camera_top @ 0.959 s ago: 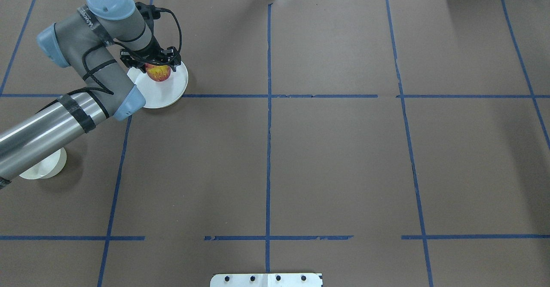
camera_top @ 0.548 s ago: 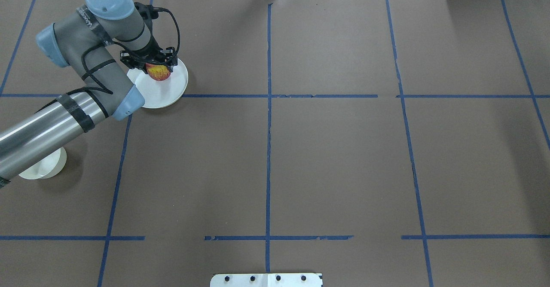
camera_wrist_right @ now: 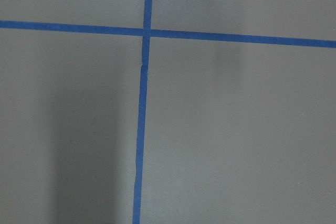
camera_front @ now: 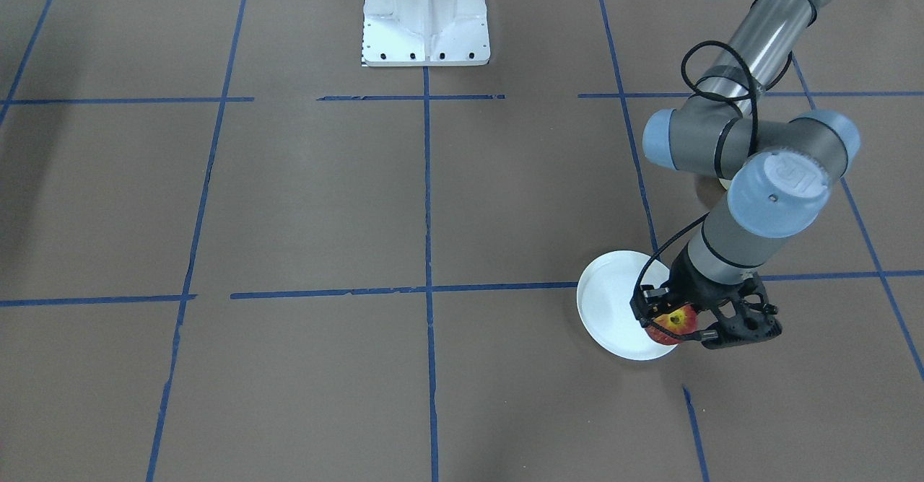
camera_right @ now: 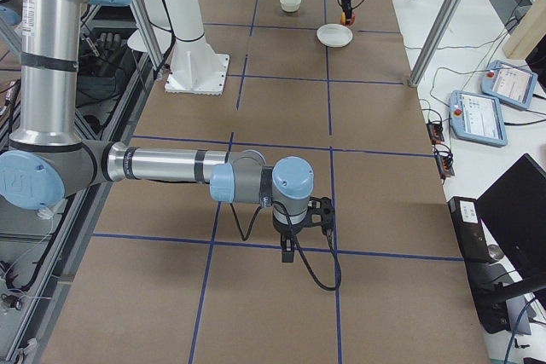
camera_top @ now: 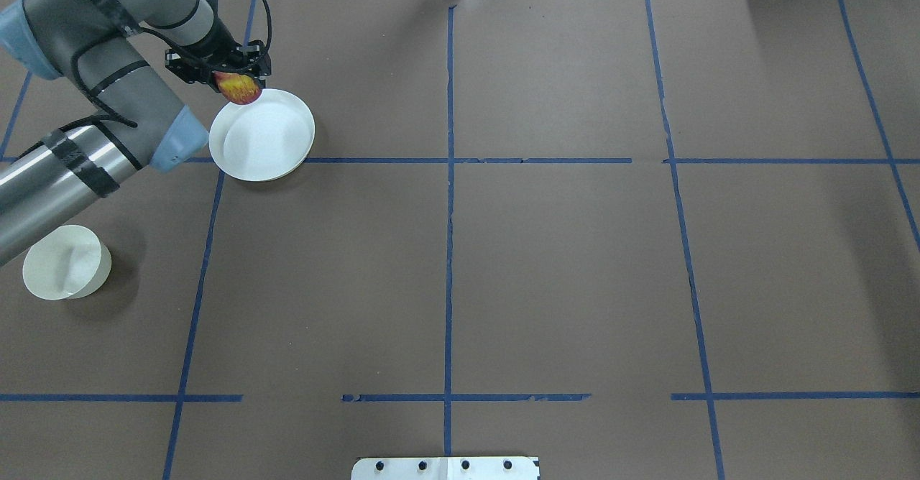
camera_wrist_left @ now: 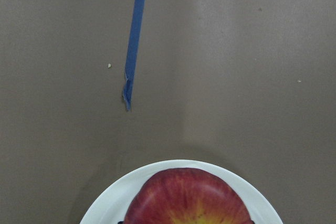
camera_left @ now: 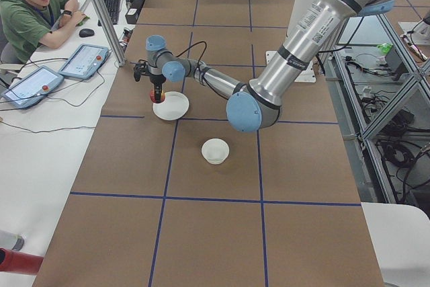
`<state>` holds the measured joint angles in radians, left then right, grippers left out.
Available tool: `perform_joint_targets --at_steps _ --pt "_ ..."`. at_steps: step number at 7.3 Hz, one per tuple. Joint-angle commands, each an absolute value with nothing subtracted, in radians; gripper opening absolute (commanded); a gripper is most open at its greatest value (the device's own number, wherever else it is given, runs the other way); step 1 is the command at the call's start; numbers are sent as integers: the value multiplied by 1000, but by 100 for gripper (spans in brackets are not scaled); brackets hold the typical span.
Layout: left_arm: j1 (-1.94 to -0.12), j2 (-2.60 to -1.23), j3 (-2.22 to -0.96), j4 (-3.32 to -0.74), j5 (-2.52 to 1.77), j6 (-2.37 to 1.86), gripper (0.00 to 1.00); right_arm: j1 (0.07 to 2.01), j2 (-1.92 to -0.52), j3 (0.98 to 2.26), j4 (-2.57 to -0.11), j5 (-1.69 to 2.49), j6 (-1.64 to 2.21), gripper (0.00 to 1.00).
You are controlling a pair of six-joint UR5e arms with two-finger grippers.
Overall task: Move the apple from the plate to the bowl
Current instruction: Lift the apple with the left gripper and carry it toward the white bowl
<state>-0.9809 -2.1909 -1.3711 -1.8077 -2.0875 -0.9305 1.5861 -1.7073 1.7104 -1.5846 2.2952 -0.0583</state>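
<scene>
My left gripper (camera_top: 231, 80) is shut on the red and yellow apple (camera_top: 241, 90) and holds it in the air over the far left rim of the white plate (camera_top: 267, 139). The front-facing view shows the apple (camera_front: 671, 323) between the fingers, above the plate (camera_front: 610, 298). The left wrist view shows the apple (camera_wrist_left: 189, 199) with the plate (camera_wrist_left: 102, 205) below it. The cream bowl (camera_top: 66, 262) stands on the table nearer the robot, to the left, apart from the plate. My right gripper (camera_right: 290, 253) hangs over bare table far away; I cannot tell if it is open.
The brown table cover carries a grid of blue tape lines (camera_top: 449, 178). The white robot base (camera_front: 426, 16) stands at the table's middle edge. An operator (camera_left: 30, 11) sits at a side desk beyond the plate, with teach pendants (camera_left: 84, 60) there.
My left gripper has risen with the apple off the plate and moved toward the far left. The arm no longer covers the bowl.
</scene>
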Motion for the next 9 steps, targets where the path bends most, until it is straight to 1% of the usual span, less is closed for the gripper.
perform_joint_targets --at_steps 1,2,3,5,6,7,8,9 --pt "-1021 -2038 -1692 -1622 -2108 -812 28 1586 -1707 1710 -1585 2295 -58 100" --pt "-1034 -1941 -1824 -1588 -2108 -758 28 1586 -1707 1710 -1585 2295 -58 100" --pt "-1049 -1813 -1933 -1588 -2105 -733 29 1586 -1707 1710 -1585 2295 -58 100" --pt "-1129 -1561 -2079 -1621 -2102 -648 27 1586 -1707 1710 -1585 2295 -58 100" --pt "-1134 -1449 -2092 -1731 -2102 -647 28 1586 -1707 1710 -1585 2295 -58 100" --pt "-1132 -1357 -2070 -1879 -2102 -655 29 1586 -1707 1710 -1585 2295 -58 100" --pt "-1123 -1307 -2039 -2001 -2100 -725 29 1586 -1707 1710 -1585 2295 -58 100" --pt "-1089 -1307 -1989 -2084 -2100 -824 29 1586 -1707 1710 -1585 2295 -58 100"
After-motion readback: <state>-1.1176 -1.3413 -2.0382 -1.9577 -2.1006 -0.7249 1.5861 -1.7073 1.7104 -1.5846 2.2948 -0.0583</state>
